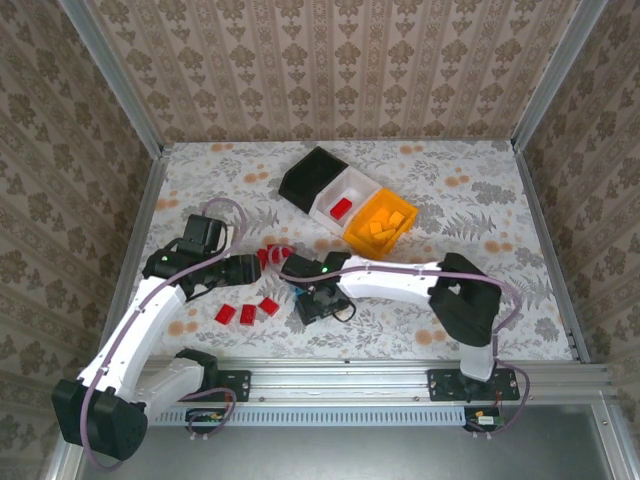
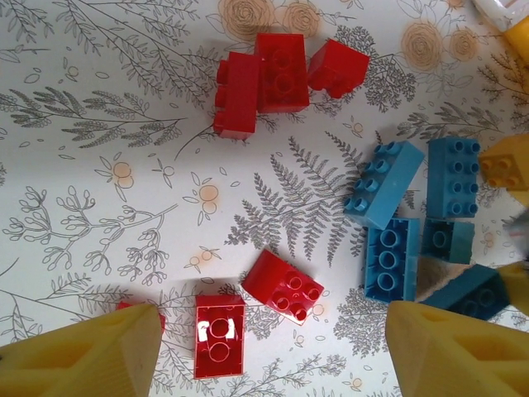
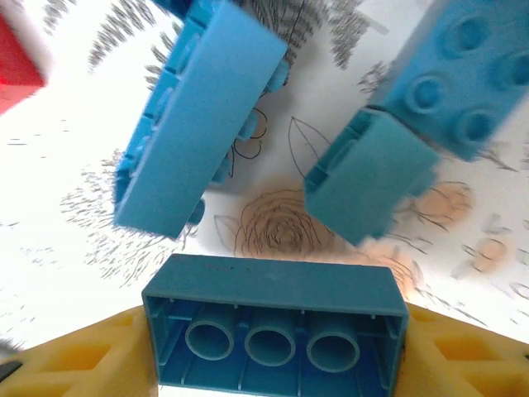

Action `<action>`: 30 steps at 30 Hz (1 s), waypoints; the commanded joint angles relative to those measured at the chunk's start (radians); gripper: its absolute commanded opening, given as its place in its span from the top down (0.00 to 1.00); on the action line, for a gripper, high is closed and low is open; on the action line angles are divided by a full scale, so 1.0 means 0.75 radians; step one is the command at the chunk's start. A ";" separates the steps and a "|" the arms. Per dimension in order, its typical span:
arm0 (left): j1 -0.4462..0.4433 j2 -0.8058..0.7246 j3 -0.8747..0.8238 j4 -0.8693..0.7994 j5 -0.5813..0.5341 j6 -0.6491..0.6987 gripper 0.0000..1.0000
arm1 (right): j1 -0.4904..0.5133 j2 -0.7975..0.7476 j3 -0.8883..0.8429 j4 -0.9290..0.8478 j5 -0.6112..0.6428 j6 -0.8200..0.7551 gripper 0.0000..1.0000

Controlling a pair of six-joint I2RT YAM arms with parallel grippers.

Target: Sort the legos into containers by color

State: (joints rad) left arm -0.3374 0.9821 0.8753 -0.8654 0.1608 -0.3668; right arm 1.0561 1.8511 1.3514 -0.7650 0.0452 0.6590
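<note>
The right gripper (image 3: 277, 364) is pinching a blue brick (image 3: 273, 302) — other blue bricks (image 3: 190, 124) are lying just ahead. The left gripper (image 2: 273, 351) is hanging spread wide, red bricks (image 2: 219, 335) lying on the table below its fingers.

The red legos (image 2: 283, 286) are moulded plastic with a light gloss, one at the lower left of the left wrist view glinting white on its hollow underside, and the blue brick (image 3: 273, 327) at the bottom of the right wrist view is the same smooth plastic. The yellow fingers (image 2: 83, 356) look like matt plastic with open ribbing, and the table cover (image 2: 83, 165) is a flat, matt printed sheet, paper or cloth I cannot tell. In the top view the containers (image 1: 305, 185) are smooth plastic, the frame rail (image 1: 380, 372) is brushed metal, and the arm shells (image 1: 140, 335) are smooth white plastic.
</note>
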 commanded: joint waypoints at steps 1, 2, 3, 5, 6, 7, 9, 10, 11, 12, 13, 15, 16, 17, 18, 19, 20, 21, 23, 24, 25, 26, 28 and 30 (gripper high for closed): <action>0.012 -0.009 -0.009 0.017 0.040 0.008 0.27 | -0.076 -0.204 0.010 -0.070 0.020 0.002 0.42; 0.011 -0.007 -0.014 0.025 0.051 0.009 0.27 | -0.112 -0.236 0.026 -0.073 0.004 -0.011 0.42; 0.010 -0.005 -0.020 0.036 0.064 0.009 0.26 | -0.160 -0.261 0.054 -0.076 -0.016 -0.030 0.42; -0.001 -0.001 -0.028 0.050 0.078 0.003 0.26 | -0.267 -0.269 0.143 -0.091 -0.051 -0.088 0.43; -0.012 0.001 -0.034 0.055 0.078 0.002 0.26 | -0.329 -0.250 0.212 -0.102 -0.069 -0.121 0.43; -0.026 0.002 -0.039 0.059 0.076 0.001 0.26 | -0.385 -0.216 0.290 -0.107 -0.083 -0.156 0.43; -0.055 -0.001 -0.049 0.067 0.068 -0.014 0.26 | -0.479 -0.123 0.441 -0.104 -0.114 -0.199 0.43; -0.070 -0.004 -0.059 0.076 0.066 -0.025 0.25 | -0.525 -0.057 0.520 -0.095 -0.149 -0.212 0.43; -0.091 -0.005 -0.068 0.085 0.067 -0.036 0.25 | -0.557 0.002 0.588 -0.080 -0.181 -0.219 0.43; -0.115 -0.007 -0.075 0.094 0.066 -0.049 0.25 | -0.590 0.074 0.676 -0.065 -0.198 -0.225 0.43; -0.138 -0.005 -0.084 0.100 0.059 -0.064 0.25 | -0.619 0.161 0.774 -0.066 -0.208 -0.228 0.43; -0.186 -0.001 -0.095 0.115 0.055 -0.088 0.25 | -0.670 0.336 0.975 -0.081 -0.243 -0.240 0.44; -0.206 0.002 -0.099 0.122 0.051 -0.097 0.25 | -0.691 0.440 1.100 -0.109 -0.257 -0.241 0.44; -0.219 0.005 -0.101 0.125 0.049 -0.108 0.25 | -0.705 0.526 1.208 -0.134 -0.266 -0.247 0.44; -0.234 0.011 -0.101 0.129 0.047 -0.113 0.25 | -0.718 0.620 1.346 -0.159 -0.268 -0.263 0.44; -0.247 0.019 -0.099 0.131 0.046 -0.117 0.24 | -0.728 0.716 1.480 -0.192 -0.265 -0.274 0.44; -0.257 0.025 -0.096 0.128 0.045 -0.119 0.24 | -0.736 0.792 1.611 -0.218 -0.272 -0.284 0.44; -0.265 0.033 -0.092 0.127 0.044 -0.122 0.24 | -0.746 0.880 1.748 -0.239 -0.282 -0.293 0.44; -0.277 0.047 -0.087 0.121 0.044 -0.122 0.24 | -0.764 0.994 1.923 -0.245 -0.287 -0.281 0.44; -0.281 0.053 -0.083 0.119 0.045 -0.124 0.24 | -0.776 1.019 1.946 -0.217 -0.295 -0.266 0.43; -0.284 0.057 -0.084 0.117 0.045 -0.125 0.24 | -0.789 1.023 1.930 -0.171 -0.307 -0.250 0.40; -0.285 0.057 -0.083 0.117 0.043 -0.128 0.24 | -0.796 1.020 1.903 -0.136 -0.313 -0.241 0.36; -0.286 0.059 -0.088 0.118 0.044 -0.134 0.24 | -0.804 1.002 1.858 -0.075 -0.316 -0.251 0.24; -0.288 0.061 -0.092 0.122 0.042 -0.139 0.23 | -0.809 0.982 1.838 -0.054 -0.325 -0.265 0.21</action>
State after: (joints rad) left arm -0.5449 1.0267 0.8108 -0.7761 0.1974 -0.4461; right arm 0.4557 2.6320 2.7251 -0.8597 -0.1658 0.4728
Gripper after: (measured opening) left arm 0.765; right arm 0.781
